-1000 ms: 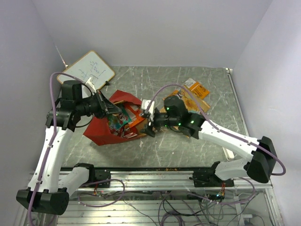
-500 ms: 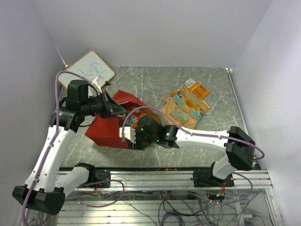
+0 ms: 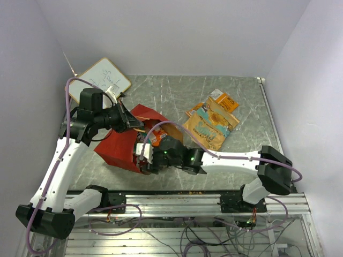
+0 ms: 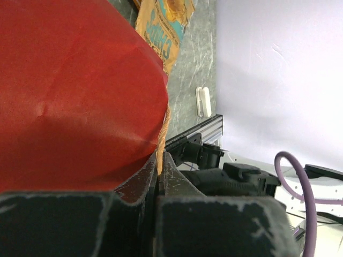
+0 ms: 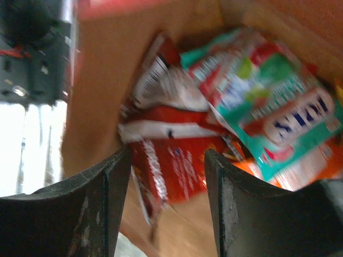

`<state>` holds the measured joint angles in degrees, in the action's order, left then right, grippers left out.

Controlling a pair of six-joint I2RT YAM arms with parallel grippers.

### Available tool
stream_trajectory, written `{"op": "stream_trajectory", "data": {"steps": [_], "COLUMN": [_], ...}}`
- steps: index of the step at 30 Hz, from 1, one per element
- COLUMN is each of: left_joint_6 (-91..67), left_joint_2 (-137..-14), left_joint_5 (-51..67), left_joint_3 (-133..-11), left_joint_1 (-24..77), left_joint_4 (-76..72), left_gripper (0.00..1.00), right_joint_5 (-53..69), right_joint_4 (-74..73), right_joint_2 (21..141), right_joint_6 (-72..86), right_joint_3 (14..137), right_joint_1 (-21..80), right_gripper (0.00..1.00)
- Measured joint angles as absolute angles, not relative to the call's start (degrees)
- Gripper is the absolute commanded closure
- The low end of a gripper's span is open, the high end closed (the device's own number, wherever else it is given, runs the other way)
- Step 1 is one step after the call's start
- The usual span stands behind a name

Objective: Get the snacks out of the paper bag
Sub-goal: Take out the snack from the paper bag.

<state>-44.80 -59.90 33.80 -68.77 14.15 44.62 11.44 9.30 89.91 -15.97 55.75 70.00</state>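
The red paper bag (image 3: pixel 115 149) lies on its side, mouth facing right. My left gripper (image 3: pixel 135 123) is shut on its upper rim by the tan handle (image 4: pixel 163 126) and holds the mouth open; the red outside (image 4: pixel 75 91) fills the left wrist view. My right gripper (image 3: pixel 146 157) is open at the bag's mouth. In the right wrist view it (image 5: pixel 167 176) points into the brown inside (image 5: pixel 99 69), jaws either side of a red packet (image 5: pixel 171 166), with a teal packet (image 5: pixel 268 107) beside it. Several orange and tan snacks (image 3: pixel 211 120) lie on the table to the right.
A white whiteboard (image 3: pixel 101 80) lies at the back left of the grey table (image 3: pixel 177 91). An orange packet (image 3: pixel 157 135) shows at the bag's mouth. White walls close in on the left, back and right.
My right arm has moved a little left, toward the front and lower at the bag's mouth. My left gripper has kept hold of the bag's rim, shifting slightly.
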Motion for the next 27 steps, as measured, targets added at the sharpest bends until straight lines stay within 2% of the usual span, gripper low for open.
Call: {"op": "stream_trajectory", "data": {"steps": [4, 11, 19, 27], "left_joint_6": [-44.8, -44.8, -44.8, -44.4], "left_joint_2": [-59.6, -59.6, -60.6, -61.1], "left_joint_5": [33.5, 33.2, 33.1, 32.2], "left_joint_3": [-68.8, -68.9, -69.9, -71.2], "left_joint_1": [14.2, 14.2, 14.2, 14.2], "left_joint_4": [44.8, 45.0, 45.8, 47.1], "left_gripper": [0.93, 0.93, 0.93, 0.93], "right_joint_5": [9.3, 8.9, 5.9, 3.7], "right_joint_4": [8.6, 8.0, 8.9, 14.1], "right_joint_2": [85.8, 81.2, 88.4, 96.4], "right_joint_6": [-20.3, -34.9, -47.4, -53.4], "right_joint_3": [51.1, 47.5, 47.2, 47.3], "right_joint_1": [65.8, 62.1, 61.6, 59.9], "right_gripper": [0.33, 0.31, 0.26, 0.22]}}
